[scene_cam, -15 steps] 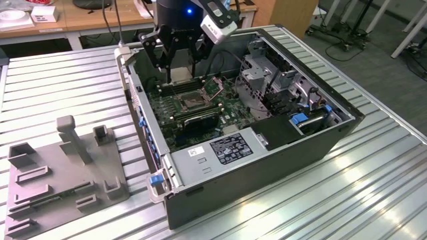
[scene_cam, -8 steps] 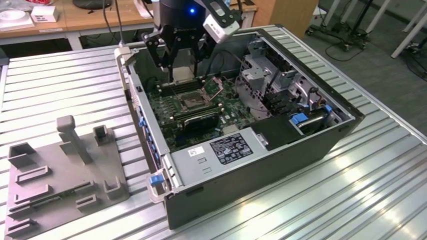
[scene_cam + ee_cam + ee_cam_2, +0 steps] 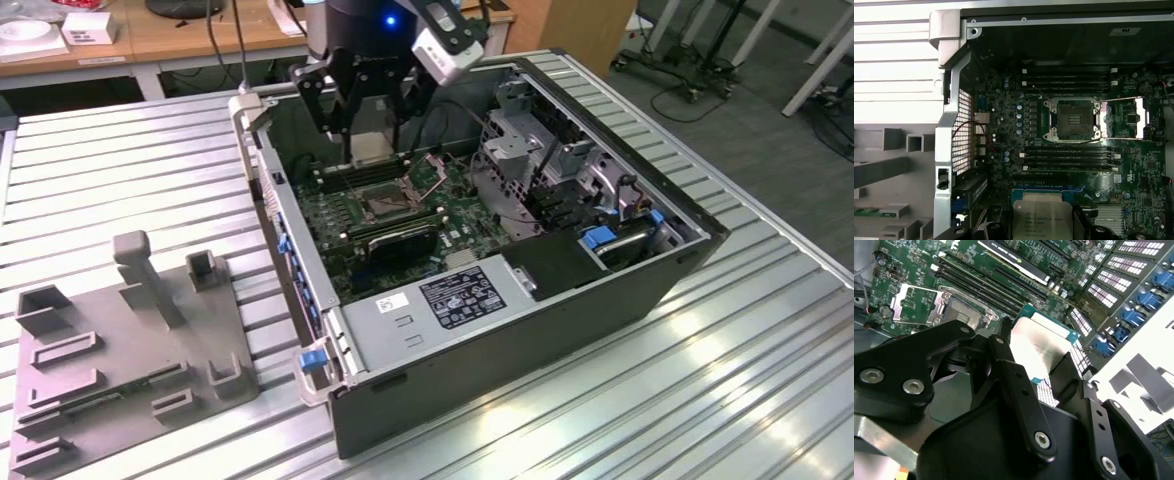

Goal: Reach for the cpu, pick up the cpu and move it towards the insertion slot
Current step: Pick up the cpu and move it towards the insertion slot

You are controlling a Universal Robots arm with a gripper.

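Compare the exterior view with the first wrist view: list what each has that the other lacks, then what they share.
Exterior view alone: the claw from outside, shut on the cpu above the motherboard; the computer case whole, lying open on the slatted table; its labelled power supply.

First wrist view alone: the insertion slot from straight above, its dark centre bare and its load plate swung open; the cpu's printed metal face.

Shared: cpu, insertion slot, black memory slots, grey fixture block.

cpu (image 3: 1042, 219): print illegible | power supply label (image 3: 459, 291): illegible
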